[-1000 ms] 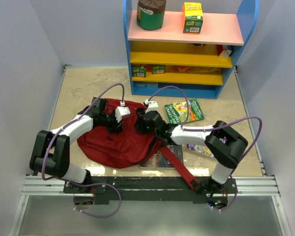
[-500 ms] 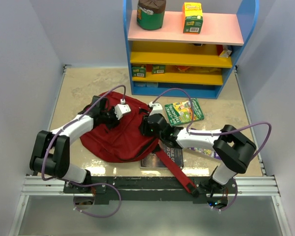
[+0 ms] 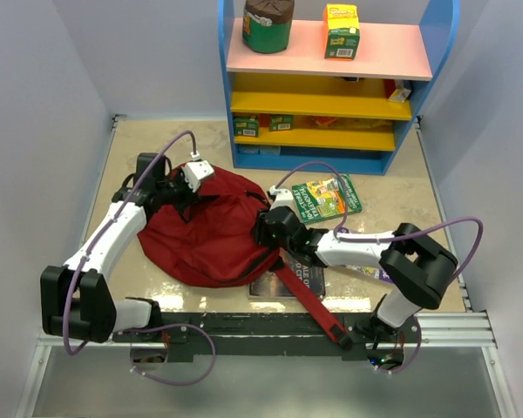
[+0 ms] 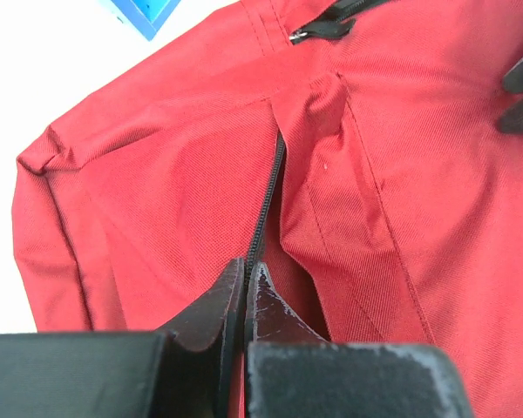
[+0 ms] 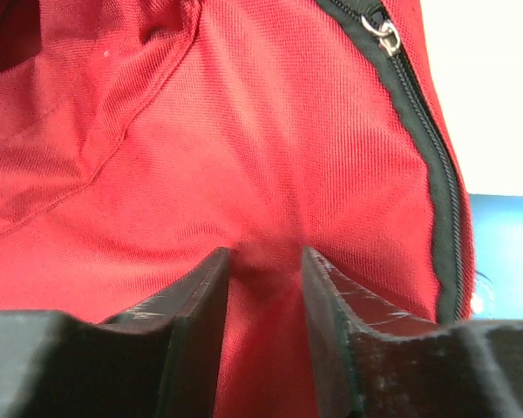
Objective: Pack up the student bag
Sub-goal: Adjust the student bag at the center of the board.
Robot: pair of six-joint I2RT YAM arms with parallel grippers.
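Pale walls enclose a beige table (image 3: 148, 148), with a blue and yellow shelf unit (image 3: 383, 54) standing at its far edge.

At the left, the left claw (image 4: 246, 266) is clamped tight on the student bag (image 3: 205, 231). Its jaws meet with no gap on the dark zipper (image 4: 266, 200) line, where two red panels fold together.

The bag lies slumped in the middle of the table, toward the near edge. Its long strap (image 3: 309, 300) trails toward the right arm's base, and its right side rests over a dark book (image 3: 266, 287).

At the bag's right edge, the right claw (image 5: 263, 261) is open over the red fabric, just beside a metal pull (image 5: 382, 30) on dark zipper tape. We cannot tell whether this is the same zipper as the one on the left.

Farther right, a green book (image 3: 325, 198) lies flat, near the bag but apart from it.

We judge the step in hand to be spreading the bag's mouth so that items can go in. To do it well:

- The left pinch should hold firm, and the right claw should take hold before the arms draw apart in opposed directions — slowly, so that neither fold slips out.
- The pull should run across the zipper line rather than along it, with a slight lift to raise the upper panel off the lower one.
- The soft cloth will sag once slack returns, so tension matters.
- Too hard a tug risks dragging the whole bag sideways over the dark book instead of opening it.
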